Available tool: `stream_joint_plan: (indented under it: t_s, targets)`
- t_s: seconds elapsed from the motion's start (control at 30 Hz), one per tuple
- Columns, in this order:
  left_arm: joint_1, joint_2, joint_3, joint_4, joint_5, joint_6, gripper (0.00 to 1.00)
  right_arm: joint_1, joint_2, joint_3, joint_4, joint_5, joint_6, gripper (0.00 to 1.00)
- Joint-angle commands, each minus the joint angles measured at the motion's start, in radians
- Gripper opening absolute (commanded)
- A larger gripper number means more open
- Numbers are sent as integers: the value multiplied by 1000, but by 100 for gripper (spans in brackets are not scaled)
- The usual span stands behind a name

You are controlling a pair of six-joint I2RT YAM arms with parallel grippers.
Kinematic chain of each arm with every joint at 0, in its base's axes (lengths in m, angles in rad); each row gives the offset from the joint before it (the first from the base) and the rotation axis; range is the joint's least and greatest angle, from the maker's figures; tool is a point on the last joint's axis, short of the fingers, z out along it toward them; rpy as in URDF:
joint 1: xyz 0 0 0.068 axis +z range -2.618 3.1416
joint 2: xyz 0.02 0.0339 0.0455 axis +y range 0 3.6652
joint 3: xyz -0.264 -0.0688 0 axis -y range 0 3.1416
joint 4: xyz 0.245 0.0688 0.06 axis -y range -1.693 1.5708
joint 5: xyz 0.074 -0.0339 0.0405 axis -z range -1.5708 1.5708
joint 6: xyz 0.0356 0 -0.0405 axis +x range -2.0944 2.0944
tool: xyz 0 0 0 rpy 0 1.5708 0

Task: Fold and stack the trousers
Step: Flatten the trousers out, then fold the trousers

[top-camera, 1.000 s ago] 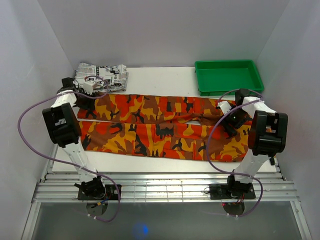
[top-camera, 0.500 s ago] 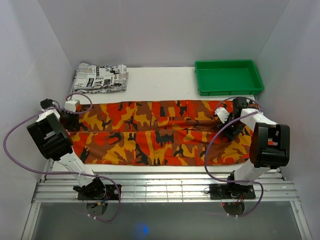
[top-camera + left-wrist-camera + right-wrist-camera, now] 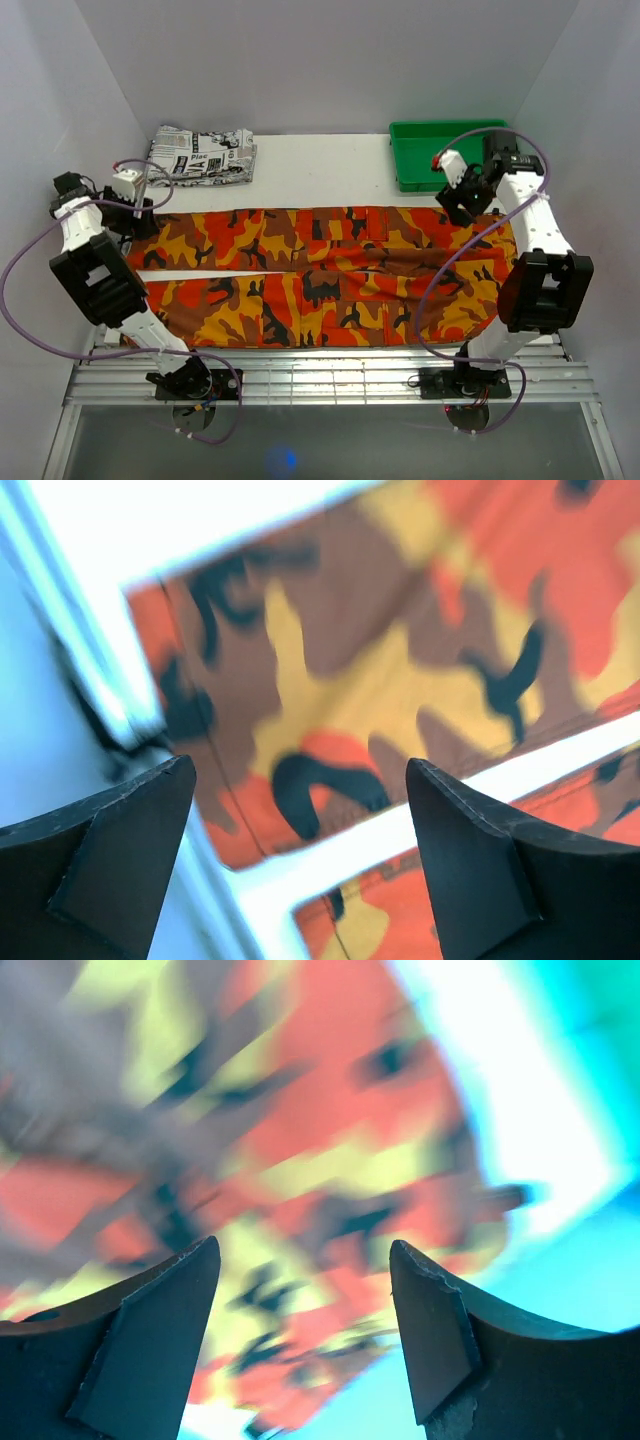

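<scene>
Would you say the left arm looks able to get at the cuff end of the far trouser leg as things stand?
Probably yes: the left claw hangs open right above the trousers at that end, and nothing lies between them.

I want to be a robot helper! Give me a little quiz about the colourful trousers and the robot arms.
1. True or false: the trousers are already folded in half.
2. What stands at the far right of the table? A) green tray B) blue bucket C) red box
3. Fill in: the left gripper is ____, holding nothing.
Key: 1 false, they lie flat with both legs stretched out. 2 A. 3 open.
</scene>
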State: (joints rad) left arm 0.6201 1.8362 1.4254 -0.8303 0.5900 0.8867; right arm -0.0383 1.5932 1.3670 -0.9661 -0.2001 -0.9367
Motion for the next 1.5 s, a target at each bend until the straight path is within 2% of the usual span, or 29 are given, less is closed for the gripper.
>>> stream_joint_plan:
  t_s: [0.0,0.17,0.23,0.3,0.33,0.5,0.67,0.8,0.87,0.97,1.1,1.13,1.27,1.37,1.43,1.47]
  targets:
    - [-42,-95,95,5,173,-20,98,-18,117,226,-20,-35,45,75]
    - [-65,50,254,14,218,-107,98,-29,307,395,15,37,62,70]
    - [-68,140,337,20,214,-178,98,-29,391,438,18,65,62,65]
    - [-72,193,401,10,208,-199,98,-29,441,437,33,76,59,63]
    - [-72,222,406,7,220,-186,98,-29,450,416,65,83,56,60]
    - [-72,250,388,108,217,-203,98,-29,484,360,135,94,53,59]
    - [-74,320,481,77,150,-76,98,-47,452,363,148,90,-14,64]
    - [-76,448,653,-101,148,43,94,-90,461,383,141,65,-86,78]
    - [-74,504,716,-153,148,89,93,-116,482,389,142,64,-132,80]
    - [-74,528,701,-168,162,153,88,-146,508,400,141,48,-185,82]
    - [-74,543,670,-225,217,348,87,-175,516,411,107,-19,-244,83]
    - [-74,558,673,-252,218,406,87,-179,511,412,103,-33,-251,83]
    - [-71,629,734,-323,168,486,84,-202,501,412,76,-77,-287,85]
    - [-62,679,774,-401,153,538,78,-216,491,411,66,-88,-307,87]
    - [-62,692,748,-440,127,563,73,-225,491,420,64,-94,-321,88]
    - [-62,693,735,-444,117,578,65,-236,493,428,64,-101,-324,88]
